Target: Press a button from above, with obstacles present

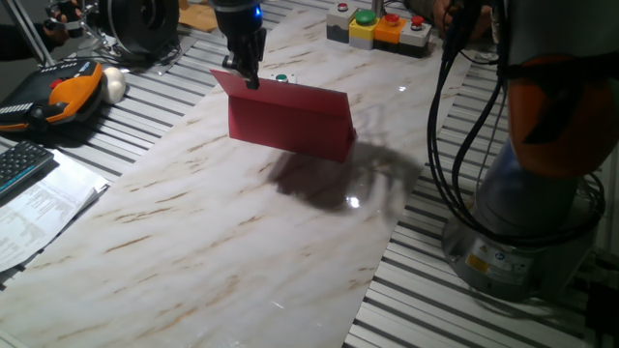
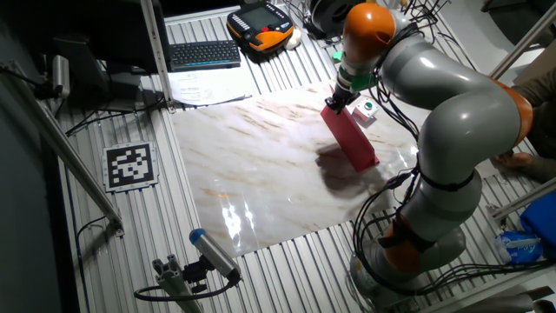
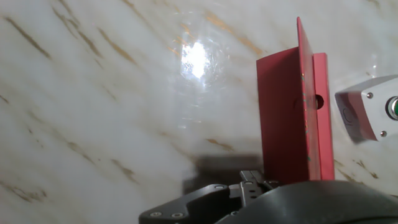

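The red board (image 1: 290, 121) stands upright in the middle of the marbled table (image 1: 242, 232). The tiny green button (image 1: 281, 78) on its whitish base sits just behind the board's far side. My gripper (image 1: 250, 77) hangs over the board's left end, at or just above its top edge and left of the button. In the other fixed view the gripper (image 2: 337, 100) is by the board's (image 2: 350, 139) far end, with the button (image 2: 366, 108) beside it. The hand view shows the board (image 3: 292, 112) edge-on and the button (image 3: 393, 107) at the right edge. No view shows the fingertips clearly.
A row of yellow, orange and grey capped boxes (image 1: 377, 29) stands at the table's back edge. An orange teach pendant (image 1: 58, 97), a keyboard (image 1: 24, 164) and papers (image 1: 39, 208) lie to the left. Black cables (image 1: 455, 126) and the robot base (image 1: 532, 222) are on the right.
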`<act>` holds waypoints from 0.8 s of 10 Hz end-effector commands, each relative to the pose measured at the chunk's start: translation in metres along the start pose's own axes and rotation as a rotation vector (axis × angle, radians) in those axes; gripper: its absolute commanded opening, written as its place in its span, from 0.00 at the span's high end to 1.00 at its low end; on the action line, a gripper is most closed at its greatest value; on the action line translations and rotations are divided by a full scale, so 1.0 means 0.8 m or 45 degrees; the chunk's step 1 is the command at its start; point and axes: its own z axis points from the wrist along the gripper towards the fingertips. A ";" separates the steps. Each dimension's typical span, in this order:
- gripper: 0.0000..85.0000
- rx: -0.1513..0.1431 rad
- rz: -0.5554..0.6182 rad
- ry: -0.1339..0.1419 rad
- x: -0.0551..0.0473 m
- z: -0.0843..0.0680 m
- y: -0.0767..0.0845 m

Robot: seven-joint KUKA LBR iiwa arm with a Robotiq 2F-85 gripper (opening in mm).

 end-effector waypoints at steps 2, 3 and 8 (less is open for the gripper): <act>1.00 -0.006 0.002 -0.008 0.000 0.000 0.000; 1.00 -0.003 -0.002 -0.012 0.000 0.000 0.000; 1.00 0.024 0.000 -0.033 0.000 0.000 0.000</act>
